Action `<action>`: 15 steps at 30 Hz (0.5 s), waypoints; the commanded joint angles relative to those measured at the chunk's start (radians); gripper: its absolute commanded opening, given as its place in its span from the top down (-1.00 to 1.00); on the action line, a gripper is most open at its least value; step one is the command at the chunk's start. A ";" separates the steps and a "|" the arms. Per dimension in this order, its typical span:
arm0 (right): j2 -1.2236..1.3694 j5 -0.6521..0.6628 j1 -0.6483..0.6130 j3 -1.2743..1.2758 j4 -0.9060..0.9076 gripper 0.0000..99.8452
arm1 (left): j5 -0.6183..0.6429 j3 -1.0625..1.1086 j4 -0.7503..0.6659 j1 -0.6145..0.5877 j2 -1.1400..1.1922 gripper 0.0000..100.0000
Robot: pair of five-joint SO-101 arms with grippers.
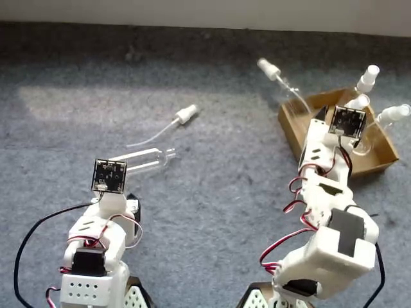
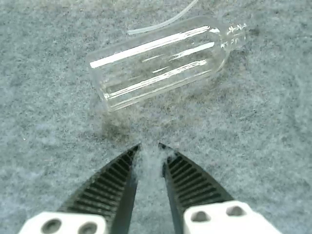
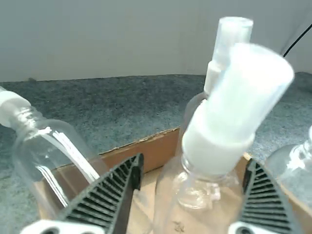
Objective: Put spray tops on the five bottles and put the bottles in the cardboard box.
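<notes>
Left gripper (image 2: 148,146) being held narrow, empty, near uncapped bottle (image 2: 161,61) lying on carpet (image 2: 48,122). Right gripper (image 3: 195,161) being held wide around capped bottle (image 3: 229,117) in cardboard box (image 3: 146,148).

two white plastic arms (image 1: 96,244), black servo blocks (image 1: 350,231), red, white and black cables (image 1: 295,190), square black wrist boards (image 1: 109,175), probably cameras, black ribbed gripper fingers (image 2: 117,180) on white mounts (image 2: 63,225) with screw holes

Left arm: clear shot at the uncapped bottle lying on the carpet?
Probably yes. The bottle lies on the carpet just ahead of the left gripper, nothing between them. Its jaws stand narrowly apart and would need to widen.
</notes>
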 commanded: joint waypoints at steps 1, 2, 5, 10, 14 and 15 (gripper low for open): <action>-0.097 0.012 -0.016 -0.016 0.051 0.41 | -0.006 0.019 -0.017 -0.012 -0.001 0.99; -0.105 0.012 -0.016 -0.016 0.077 0.41 | -0.006 0.019 -0.017 -0.012 -0.001 0.99; -0.128 0.012 -0.016 -0.018 0.157 0.41 | -0.006 0.019 -0.017 -0.012 -0.001 0.99; -0.174 0.012 -0.016 -0.019 0.191 0.41 | -0.006 0.019 -0.017 -0.012 -0.001 0.99; -0.208 0.018 -0.016 -0.021 0.228 0.41 | -0.006 0.019 -0.017 -0.012 -0.001 0.99; -0.217 0.018 -0.016 -0.031 0.257 0.41 | -0.006 0.019 -0.017 -0.012 -0.001 0.99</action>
